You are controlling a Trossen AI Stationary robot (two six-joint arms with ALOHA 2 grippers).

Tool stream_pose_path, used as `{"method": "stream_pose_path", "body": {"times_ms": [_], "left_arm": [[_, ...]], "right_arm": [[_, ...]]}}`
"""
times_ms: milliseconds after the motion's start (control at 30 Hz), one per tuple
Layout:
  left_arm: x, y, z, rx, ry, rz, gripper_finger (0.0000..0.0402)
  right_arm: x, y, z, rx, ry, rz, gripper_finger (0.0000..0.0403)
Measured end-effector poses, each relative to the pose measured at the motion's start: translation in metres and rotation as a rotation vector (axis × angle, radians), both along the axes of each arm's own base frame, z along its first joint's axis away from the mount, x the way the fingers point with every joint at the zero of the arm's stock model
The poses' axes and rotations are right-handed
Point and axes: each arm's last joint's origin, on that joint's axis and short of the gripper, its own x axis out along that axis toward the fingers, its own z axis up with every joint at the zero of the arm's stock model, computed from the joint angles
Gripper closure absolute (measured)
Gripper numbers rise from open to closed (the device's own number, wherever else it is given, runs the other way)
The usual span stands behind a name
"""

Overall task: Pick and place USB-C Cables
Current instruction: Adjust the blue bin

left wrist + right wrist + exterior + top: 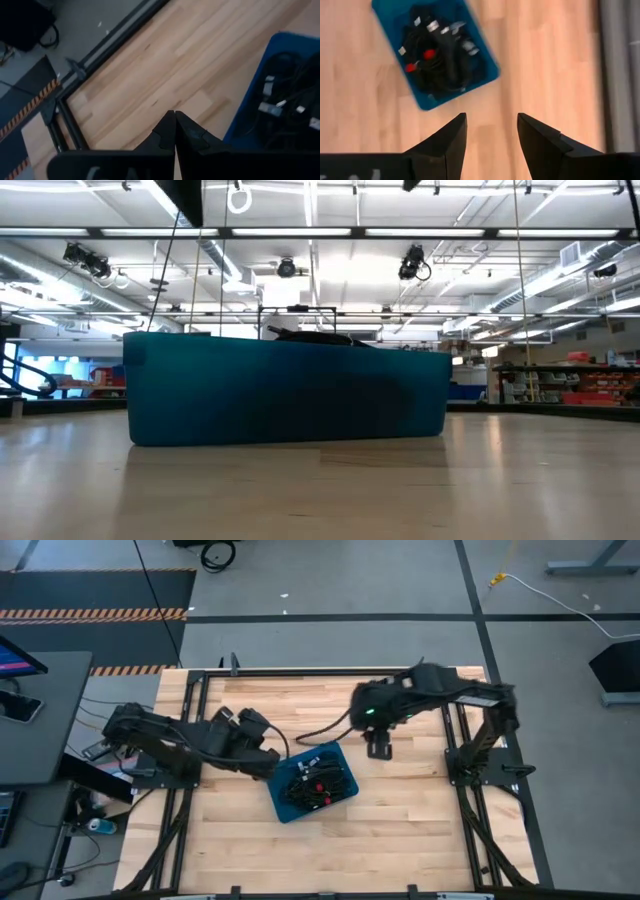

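**A:** Where do you stand right now?

**B:** Your right tool (490, 135) hangs over bare bench (400, 820), fingers partly open and holding nothing. The blue tray (487, 70) sits ahead of it and a little off to one side, near but not beneath it. All the cables (437, 60) you can see lie heaped inside that tray, black coils tangled together, a couple showing red ties (426, 54).

**A:** And your left tool?

**B:** Your left tool (175, 131) is pressed together, empty, hovering over the bench just beside the tray's edge (250, 115). Leave it waiting there.

**A:** So the step in hand?

**B:** I judge it to be reaching in for one cable. Bring your right tool over the heap before you lower it, not over the rim. Aim for a coil lying on top, ideally one bound by a red tie, since a bound bundle should lift as one piece. Keep the fingers open until they straddle it. The risk is that neighbouring loops come up with it, so lift slowly and watch.
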Motion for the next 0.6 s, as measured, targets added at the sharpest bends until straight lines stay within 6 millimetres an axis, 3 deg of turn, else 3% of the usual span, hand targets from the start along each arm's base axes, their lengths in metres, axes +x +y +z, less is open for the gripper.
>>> {"method": "stream_pose_path", "body": {"times_ms": [133, 367, 600], "left_arm": [[0.003, 0.005, -0.014, -0.036, 0.029, 0.024, 0.0397], [0.017, 0.013, -0.043, -0.117, 0.026, -0.008, 0.0397], [0.03, 0.026, -0.088, -0.212, 0.004, -0.058, 0.0397]], "right_arm": [[-0.033, -0.011, 0.024, -0.065, -0.101, -0.111, 0.0223], [-0.113, -0.021, 0.07, -0.106, -0.345, -0.31, 0.0223], [-0.183, -0.022, 0.094, -0.064, -0.545, -0.404, 0.0223]]}}
